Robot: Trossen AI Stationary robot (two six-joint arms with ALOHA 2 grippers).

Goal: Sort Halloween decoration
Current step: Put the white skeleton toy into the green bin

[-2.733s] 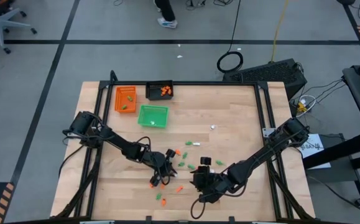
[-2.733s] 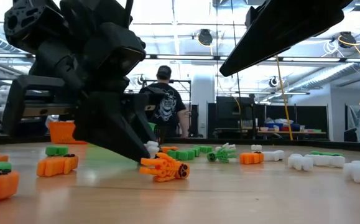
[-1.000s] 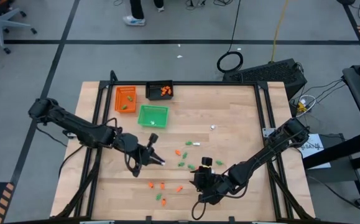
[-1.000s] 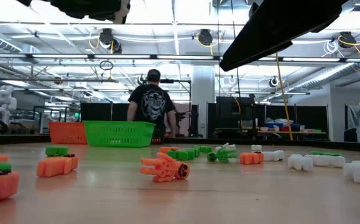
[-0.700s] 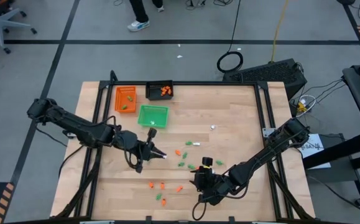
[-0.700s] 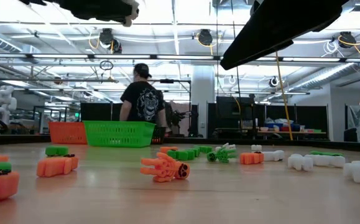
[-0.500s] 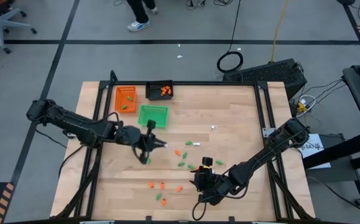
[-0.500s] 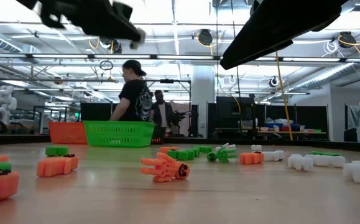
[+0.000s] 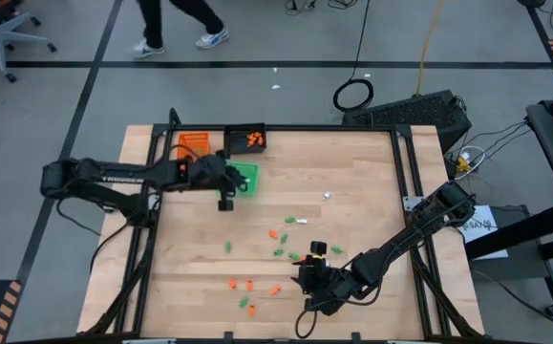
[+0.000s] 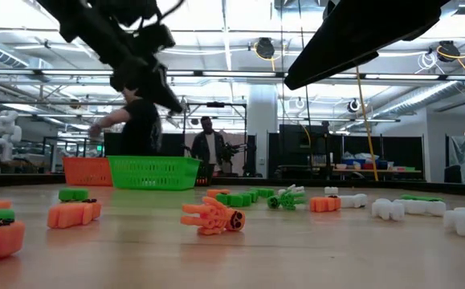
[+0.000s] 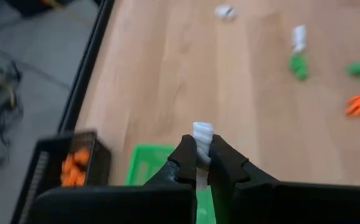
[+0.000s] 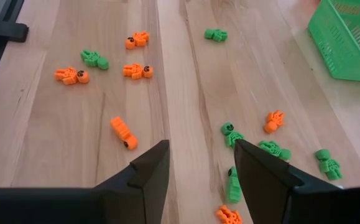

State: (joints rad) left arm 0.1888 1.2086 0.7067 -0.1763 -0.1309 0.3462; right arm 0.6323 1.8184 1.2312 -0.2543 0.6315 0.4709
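The decoration pieces are tiny orange, green and white plastic figures lying scattered on the wooden table (image 9: 352, 172), mostly toward its near side (image 9: 274, 250) (image 12: 134, 71). My left gripper (image 9: 228, 194) (image 11: 203, 149) is raised over the right part of the green tray (image 9: 244, 178) and is shut on a white piece (image 11: 202, 132). My right gripper (image 9: 307, 277) (image 12: 198, 165) hovers low at the near edge. It is open, with orange and green pieces (image 12: 232, 135) on the table ahead of it. My left gripper pinches the small white piece (image 11: 202, 132) between its two fingers. The piece's end pokes out past the fingertips (image 11: 186, 149). It is lifted clear of the table, above the green tray (image 11: 145, 171).
Three small trays sit at the far-left corner: orange (image 9: 190, 145), black holding orange pieces (image 9: 245, 139) and green. White pieces lie mid-table (image 9: 328, 195) (image 9: 296, 221). People move about in the room beyond the table (image 10: 136, 128).
My left gripper, shut on the white piece, has risen and swung from the middle of the table toward the far-left, ending over the green tray. A person has walked leftward behind the table. The right arm has kept still.
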